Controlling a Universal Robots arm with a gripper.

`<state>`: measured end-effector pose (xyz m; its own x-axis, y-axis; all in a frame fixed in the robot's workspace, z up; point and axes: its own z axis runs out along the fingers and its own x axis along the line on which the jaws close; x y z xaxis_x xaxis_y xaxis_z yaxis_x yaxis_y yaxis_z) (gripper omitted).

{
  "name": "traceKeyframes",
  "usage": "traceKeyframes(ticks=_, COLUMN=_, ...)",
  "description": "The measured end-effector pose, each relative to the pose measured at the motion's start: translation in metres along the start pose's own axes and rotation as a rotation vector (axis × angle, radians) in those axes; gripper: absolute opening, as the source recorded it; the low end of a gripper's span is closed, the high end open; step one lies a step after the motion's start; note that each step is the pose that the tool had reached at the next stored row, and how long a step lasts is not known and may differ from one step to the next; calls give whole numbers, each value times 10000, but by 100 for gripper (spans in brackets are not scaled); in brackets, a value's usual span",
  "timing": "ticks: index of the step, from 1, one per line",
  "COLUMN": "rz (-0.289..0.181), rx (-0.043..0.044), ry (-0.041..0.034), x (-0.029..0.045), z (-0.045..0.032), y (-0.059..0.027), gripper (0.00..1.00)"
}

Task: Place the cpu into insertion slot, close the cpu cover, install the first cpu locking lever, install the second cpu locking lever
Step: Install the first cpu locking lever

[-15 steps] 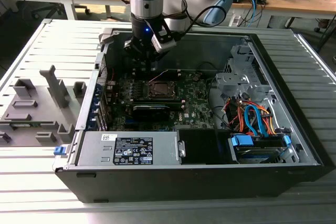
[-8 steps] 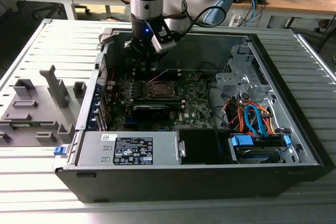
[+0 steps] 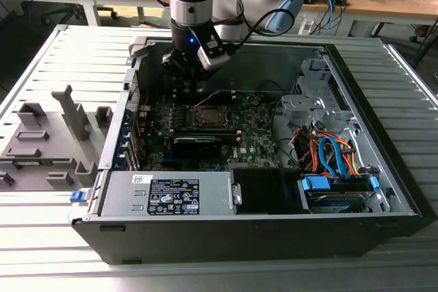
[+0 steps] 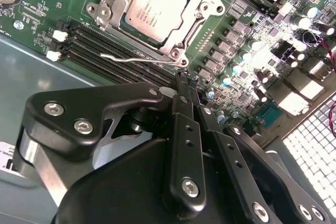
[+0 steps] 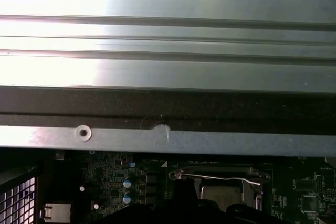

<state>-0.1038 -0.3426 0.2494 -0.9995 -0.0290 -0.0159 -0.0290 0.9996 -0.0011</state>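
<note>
An open desktop computer case point(image 3: 393, 196) lies on its side on a ribbed metal worktop point(image 3: 41, 52). In the exterior view the robot arm reaches down into the far part of the case, and the gripper point(image 3: 190, 76) hangs over the green circuit board point(image 3: 246, 128), just behind the insertion slot point(image 3: 207, 117) near the board's middle.

In the second wrist view the cpu point(image 4: 152, 6) is a small flat square with a dull silver-grey metal top and faint print. It sits level in the slot. The cpu cover point(image 4: 207, 6), a thin silver-grey metal frame with a cut-out centre, lies flat around the chip and leaves its top bare. A thin wire locking lever point(image 4: 131, 59) stretches from one corner of the socket across the long black memory slots point(image 4: 100, 43). It ends in a small hook.

The black fingers point(image 4: 181, 124) are drawn together with at most a sliver of gap, and nothing is visibly held between them. The tips of the gripper point(image 4: 188, 81) are close to the socket corner where the lever begins. Whether they touch the lever cannot be told.

In the first wrist view the chip point(image 5: 220, 193) and the lever point(image 5: 220, 177) show below the dark case wall point(image 5: 168, 108).

At the exterior view's right, orange and blue cables point(image 3: 328, 155) lie in the case. A grey power supply point(image 3: 168, 193) fills the near side.
</note>
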Motion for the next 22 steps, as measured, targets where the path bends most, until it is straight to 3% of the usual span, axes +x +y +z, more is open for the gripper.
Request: traceKeyframes(ticks=22, rz=0, rx=0, ry=0, x=1, z=49, y=0, gripper=11)
